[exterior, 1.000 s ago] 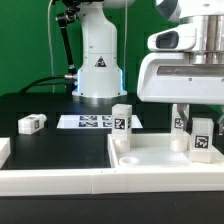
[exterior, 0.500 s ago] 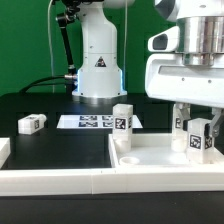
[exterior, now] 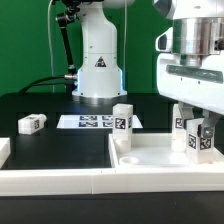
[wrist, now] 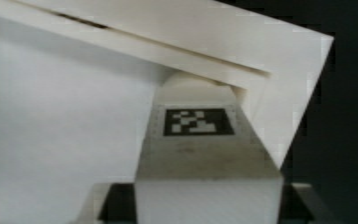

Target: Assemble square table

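Exterior view: tool (exterior: 201,133) housing cut off by picture's right and top edges; fingertips partly hidden behind tagged leg (exterior: 201,139). Slab (exterior: 160,158) runs out of frame on right. Marker board (exterior: 92,122) tags too small to read. Wrist view: leg (wrist: 201,150) fairly sharp, lower end cut off.

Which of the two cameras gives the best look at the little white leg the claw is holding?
The wrist view: the leg fills the middle of the picture, its tag sharp, rising between the gripper fingers over the square slab. The exterior view shows the leg small, partly hidden by the gripper.
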Controlling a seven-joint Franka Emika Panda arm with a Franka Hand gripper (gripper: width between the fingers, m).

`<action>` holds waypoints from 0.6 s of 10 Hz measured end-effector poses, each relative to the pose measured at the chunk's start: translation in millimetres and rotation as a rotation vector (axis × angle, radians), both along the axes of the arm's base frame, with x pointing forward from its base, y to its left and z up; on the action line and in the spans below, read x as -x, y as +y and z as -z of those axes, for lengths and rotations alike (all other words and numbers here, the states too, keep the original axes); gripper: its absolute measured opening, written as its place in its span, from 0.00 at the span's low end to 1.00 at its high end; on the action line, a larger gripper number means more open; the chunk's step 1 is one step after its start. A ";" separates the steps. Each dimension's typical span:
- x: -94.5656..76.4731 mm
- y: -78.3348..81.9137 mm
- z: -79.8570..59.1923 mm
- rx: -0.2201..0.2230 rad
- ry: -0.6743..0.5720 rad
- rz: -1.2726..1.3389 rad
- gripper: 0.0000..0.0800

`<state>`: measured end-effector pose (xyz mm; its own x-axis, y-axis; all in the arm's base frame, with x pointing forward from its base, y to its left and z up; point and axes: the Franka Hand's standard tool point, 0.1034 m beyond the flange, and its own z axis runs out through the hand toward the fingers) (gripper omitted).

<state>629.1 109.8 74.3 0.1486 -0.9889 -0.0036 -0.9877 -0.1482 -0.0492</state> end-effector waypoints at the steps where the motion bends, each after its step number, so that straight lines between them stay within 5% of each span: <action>1: 0.4 -0.2 -0.1 -0.005 0.004 0.063 0.36; 6: 1.6 0.0 0.9 -0.028 0.007 0.188 0.39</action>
